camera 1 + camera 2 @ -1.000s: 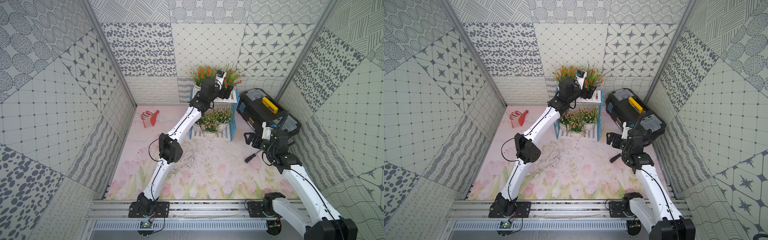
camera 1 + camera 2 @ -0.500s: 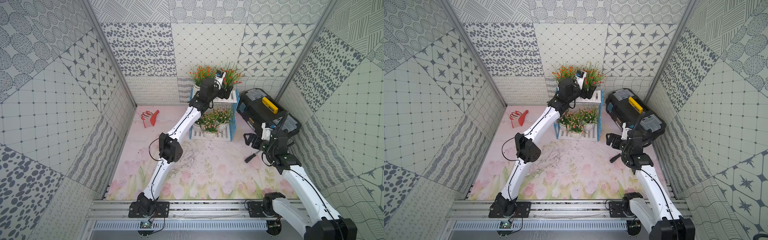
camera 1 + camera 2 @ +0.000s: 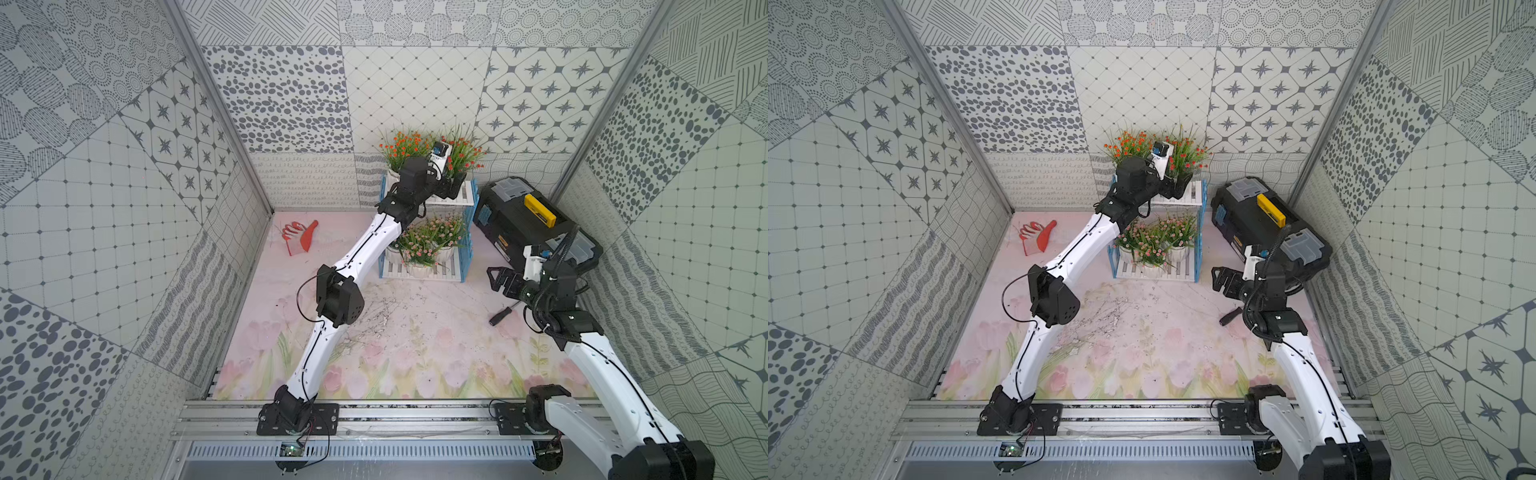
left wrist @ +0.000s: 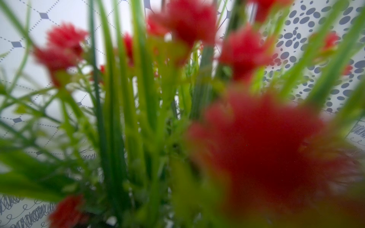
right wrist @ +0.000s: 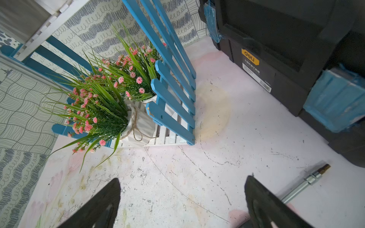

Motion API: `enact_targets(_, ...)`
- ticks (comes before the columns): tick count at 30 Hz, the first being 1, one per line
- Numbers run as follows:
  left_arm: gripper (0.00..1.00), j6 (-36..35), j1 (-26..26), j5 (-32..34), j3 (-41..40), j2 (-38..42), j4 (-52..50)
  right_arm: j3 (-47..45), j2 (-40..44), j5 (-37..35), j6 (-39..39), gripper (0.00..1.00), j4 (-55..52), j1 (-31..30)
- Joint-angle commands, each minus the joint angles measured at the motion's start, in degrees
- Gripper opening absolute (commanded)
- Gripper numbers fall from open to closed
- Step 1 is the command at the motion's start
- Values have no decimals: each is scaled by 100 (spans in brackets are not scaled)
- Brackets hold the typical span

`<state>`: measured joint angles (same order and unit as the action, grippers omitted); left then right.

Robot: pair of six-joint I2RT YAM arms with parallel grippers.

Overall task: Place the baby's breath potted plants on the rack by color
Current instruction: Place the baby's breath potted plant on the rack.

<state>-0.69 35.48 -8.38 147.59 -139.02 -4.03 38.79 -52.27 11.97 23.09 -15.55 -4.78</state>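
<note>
From my console, the rack [image 3: 468, 232] stands at the far middle of the tabletop [image 3: 415, 332], against the back wall. Both orange-red plants are on its top shelf, one at the left end [image 3: 401, 147] and one at the right end [image 3: 465, 151]. The pink plants [image 3: 428, 241] are crowded together on the lower shelf, their pots touching or nearly so. The left arm is stretched far across the scene, and the left claw [image 3: 454, 186] is at the base of the right-hand orange-red plant, low by its pot. The left wrist view is filled with blurred red blooms [image 4: 256, 138] and green blades, with no finger in sight, so I cannot tell whether that claw is spread or pinching the pot. The right claw [image 5: 182, 179] hangs over bare tabletop just right of the rack, its two fingers spread wide with nothing between them. In its wrist view I see the rack's blue slatted side, and a white pot [image 5: 138, 126] tied with twine under the pink flowers. A black toolbox [image 3: 536, 224] with a yellow handle sits at the far right, just beside the rack. A screwdriver [image 3: 500, 316] lies on the tabletop near the right claw. A red-and-white glove [image 3: 299, 239] lies at the far left, well apart from the rest.
</note>
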Motion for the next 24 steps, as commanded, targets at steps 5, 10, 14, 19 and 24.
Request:
enact_targets(5,98,-108,45,609,-624,358,1055,-91,174,63,-67,98,273,12)
enact_targets(10,98,-120,104,742,-975,502,1400,-82,192,66,-83,98,254,12)
enact_targets(14,98,-81,130,790,-1187,584,1595,-82,208,73,-86,98,254,12)
enact_targets(19,98,-98,198,861,-1479,733,1767,-108,250,65,-77,98,250,12)
enact_targets(24,98,-142,266,894,-1815,877,1930,-148,293,77,-64,98,265,12)
